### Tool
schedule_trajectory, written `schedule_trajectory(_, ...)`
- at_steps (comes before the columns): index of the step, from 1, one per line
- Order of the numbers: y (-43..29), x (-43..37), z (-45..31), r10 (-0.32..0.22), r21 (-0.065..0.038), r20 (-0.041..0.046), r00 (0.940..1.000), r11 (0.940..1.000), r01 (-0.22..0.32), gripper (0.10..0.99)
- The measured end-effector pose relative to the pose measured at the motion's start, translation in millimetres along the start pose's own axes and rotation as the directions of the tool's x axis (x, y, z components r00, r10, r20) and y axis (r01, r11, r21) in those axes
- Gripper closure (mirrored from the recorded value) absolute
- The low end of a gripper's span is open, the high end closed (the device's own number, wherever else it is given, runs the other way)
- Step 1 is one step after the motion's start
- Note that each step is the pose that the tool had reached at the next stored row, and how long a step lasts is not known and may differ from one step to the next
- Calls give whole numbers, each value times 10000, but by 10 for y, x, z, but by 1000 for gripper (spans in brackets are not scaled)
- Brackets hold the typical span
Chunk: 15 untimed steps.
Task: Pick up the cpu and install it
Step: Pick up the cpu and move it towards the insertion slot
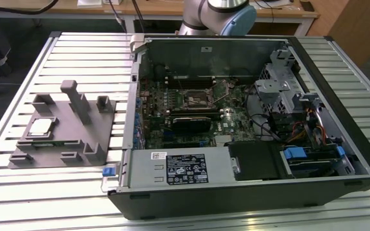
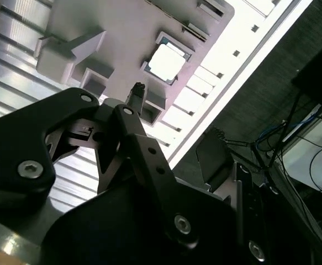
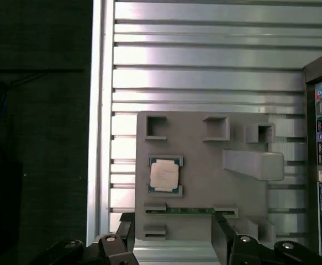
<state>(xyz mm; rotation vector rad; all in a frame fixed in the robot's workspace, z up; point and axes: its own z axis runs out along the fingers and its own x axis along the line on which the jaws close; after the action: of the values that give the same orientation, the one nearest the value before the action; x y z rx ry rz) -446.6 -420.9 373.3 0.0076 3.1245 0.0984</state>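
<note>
The cpu (image 3: 164, 175) is a small square chip with a pale metal top. It lies flat in a recess of the grey fixture (image 3: 205, 165), which rests on the slatted table at the exterior view's left. It also appears as the cpu (image 1: 40, 127) and the cpu (image 2: 165, 62). My gripper (image 3: 172, 237) hangs above the fixture, open, with nothing between its black fingers (image 3: 222, 234). The chip sits a short way beyond the fingertips, untouched. The motherboard socket (image 1: 194, 98) lies inside the open computer case (image 1: 249, 115).
The fixture (image 1: 63, 127) carries several upright blocks (image 1: 75, 98). The case wall (image 1: 133, 96) stands between fixture and motherboard. A power supply (image 1: 178, 166) and drive cages (image 1: 288, 86) crowd the case. The arm's base (image 1: 217, 14) stands behind the case. The slatted table (image 1: 50, 192) surrounds everything.
</note>
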Motion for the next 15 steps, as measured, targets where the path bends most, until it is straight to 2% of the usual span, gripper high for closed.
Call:
schedule_trajectory(2,-2,2,34,1,-29,-1,10000,10000,-1,427)
schedule_trajectory(4,-7,2,107,-1,-32,-1,10000,10000,1,427)
schedule_trajectory(15,-19,5,307,0,-31,-7,10000,10000,0,427)
